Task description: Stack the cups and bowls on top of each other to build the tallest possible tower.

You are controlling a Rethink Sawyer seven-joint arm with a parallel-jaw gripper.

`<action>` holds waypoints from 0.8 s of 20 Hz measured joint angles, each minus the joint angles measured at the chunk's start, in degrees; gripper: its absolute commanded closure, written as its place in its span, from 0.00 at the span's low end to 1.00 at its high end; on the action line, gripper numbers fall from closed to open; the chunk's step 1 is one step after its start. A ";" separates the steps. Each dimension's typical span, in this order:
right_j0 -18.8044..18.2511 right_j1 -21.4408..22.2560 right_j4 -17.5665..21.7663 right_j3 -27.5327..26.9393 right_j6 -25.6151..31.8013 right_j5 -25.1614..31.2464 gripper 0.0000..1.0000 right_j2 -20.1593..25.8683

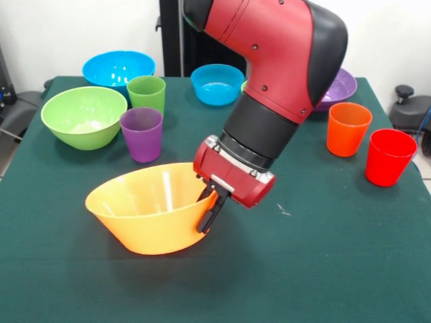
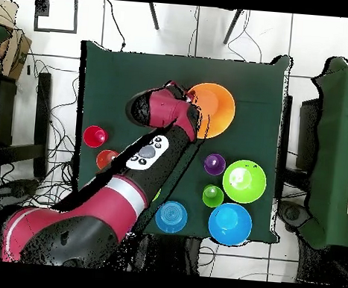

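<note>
front view: red and black gripper (image 1: 210, 210) closed on the rim of the large glossy orange plastic bowl (image 1: 145, 210), which is held tilted above the near side of the dark green table (image 1: 323, 269); purple tapered plastic cup (image 1: 141, 134) stands just behind it.

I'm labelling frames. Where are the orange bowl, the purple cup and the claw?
orange bowl (image 1: 145, 225), front view, outer wall.
purple cup (image 1: 142, 138), front view, side wall.
claw (image 1: 211, 208), front view, between fingertips at bowl's rim.
</note>
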State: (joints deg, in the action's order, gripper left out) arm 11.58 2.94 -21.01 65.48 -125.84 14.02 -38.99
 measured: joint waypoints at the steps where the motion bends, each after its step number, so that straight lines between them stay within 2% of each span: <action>1: 0.13 0.00 -0.20 0.00 0.00 0.12 1.00 -0.08; 16: 1.79 -0.71 -5.23 -0.46 -0.01 4.19 1.00 -2.30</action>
State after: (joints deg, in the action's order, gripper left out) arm 13.37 2.24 -26.24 65.01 -125.85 18.21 -41.29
